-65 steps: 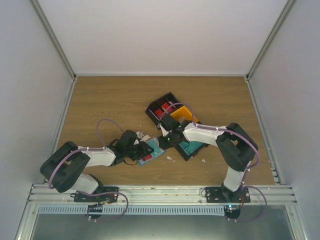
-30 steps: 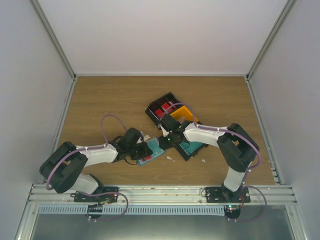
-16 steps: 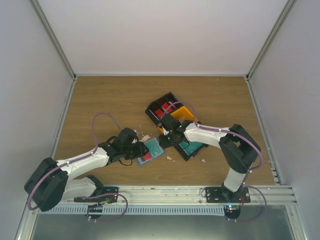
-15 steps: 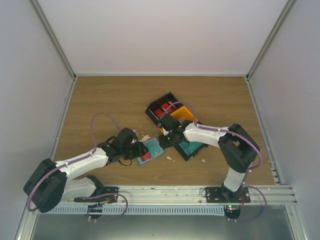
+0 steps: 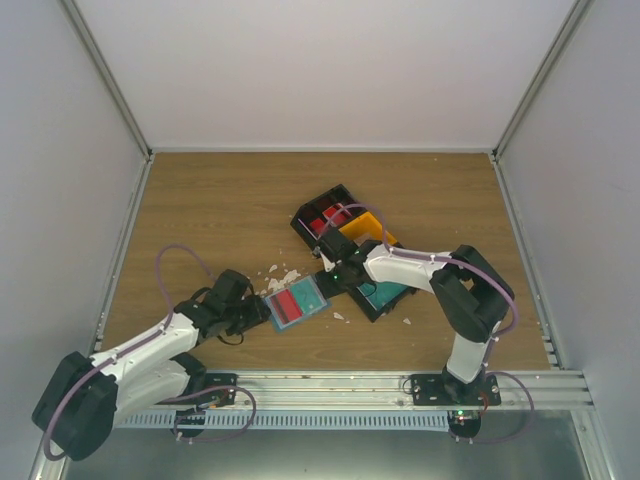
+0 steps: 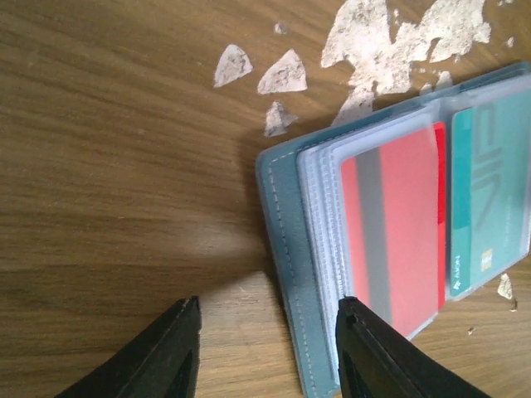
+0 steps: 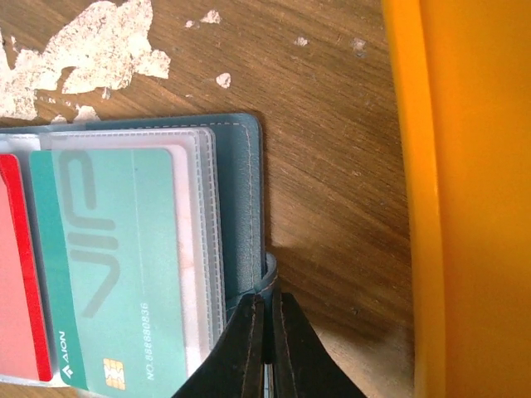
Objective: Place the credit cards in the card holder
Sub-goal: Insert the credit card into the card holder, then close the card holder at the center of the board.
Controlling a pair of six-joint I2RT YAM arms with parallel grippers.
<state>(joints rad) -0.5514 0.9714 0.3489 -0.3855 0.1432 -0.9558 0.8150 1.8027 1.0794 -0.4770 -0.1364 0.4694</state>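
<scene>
The teal-blue card holder (image 5: 295, 304) lies open on the table. A red card with a dark stripe (image 6: 390, 232) sits in its left clear pocket and a teal card (image 7: 116, 265) in the right one. My left gripper (image 6: 270, 352) is open and empty, just off the holder's left edge, in the top view (image 5: 257, 313) too. My right gripper (image 7: 267, 311) is shut on the holder's right cover edge (image 7: 249, 207) and pinches a curled bit of it; it also shows in the top view (image 5: 326, 281). More red cards (image 5: 325, 214) lie in a black tray behind.
White scraps (image 6: 390, 33) are strewn on the wood behind the holder, seen too in the top view (image 5: 280, 274). A yellow bin (image 7: 465, 199) stands close right of my right gripper. A black tray with a green-teal block (image 5: 385, 293) sits under the right arm.
My left arm has pulled back to the left and toward the near edge, its gripper off the holder. The red card now shows uncovered in the holder. My right gripper has stayed put.
</scene>
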